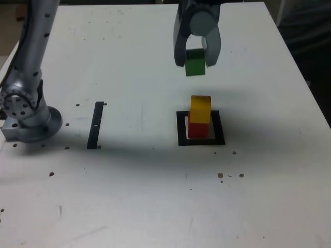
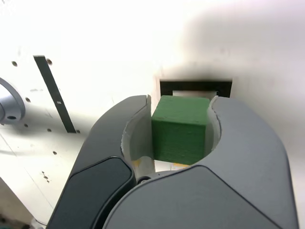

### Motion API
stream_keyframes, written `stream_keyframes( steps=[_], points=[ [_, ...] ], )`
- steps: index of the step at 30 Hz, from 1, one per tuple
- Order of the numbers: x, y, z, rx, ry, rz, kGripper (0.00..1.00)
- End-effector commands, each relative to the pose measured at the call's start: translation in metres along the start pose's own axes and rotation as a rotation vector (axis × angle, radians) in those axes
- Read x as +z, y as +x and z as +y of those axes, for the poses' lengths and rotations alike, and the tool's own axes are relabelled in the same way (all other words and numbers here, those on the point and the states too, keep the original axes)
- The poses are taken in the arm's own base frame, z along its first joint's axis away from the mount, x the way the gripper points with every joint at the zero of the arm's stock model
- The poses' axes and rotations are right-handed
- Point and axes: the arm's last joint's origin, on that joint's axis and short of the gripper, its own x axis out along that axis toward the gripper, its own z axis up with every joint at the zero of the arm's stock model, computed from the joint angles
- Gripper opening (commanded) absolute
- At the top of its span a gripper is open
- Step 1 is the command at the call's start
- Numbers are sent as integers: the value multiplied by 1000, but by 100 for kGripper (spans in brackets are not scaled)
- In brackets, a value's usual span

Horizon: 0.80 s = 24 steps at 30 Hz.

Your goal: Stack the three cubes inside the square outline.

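Exterior view, left to right: one grey, smooth-looking arm base (image 1: 34, 126) at left of frame. One thin black straight strip (image 1: 95, 125), flat, left of centre. My gripper (image 1: 196, 56), upper centre: two curved grey jaws, clamped on one matte green cube (image 1: 195, 67), held in the air. Centre right: one thick black square outline (image 1: 219, 127), flat, white inside; in it one plain red cube (image 1: 198, 129), one plain yellow cube (image 1: 200, 109) on top. Cubes: three total, two stacked.
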Motion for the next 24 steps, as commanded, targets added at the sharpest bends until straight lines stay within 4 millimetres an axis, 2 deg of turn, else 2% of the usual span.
stream_keyframes(
  steps=[1,15,24],
  points=[
    [-4,-3,-8,0,5,7,19],
    [1,0,-59,22,58,19,19],
    [7,7,-71,22,69,33,19]
  ],
)
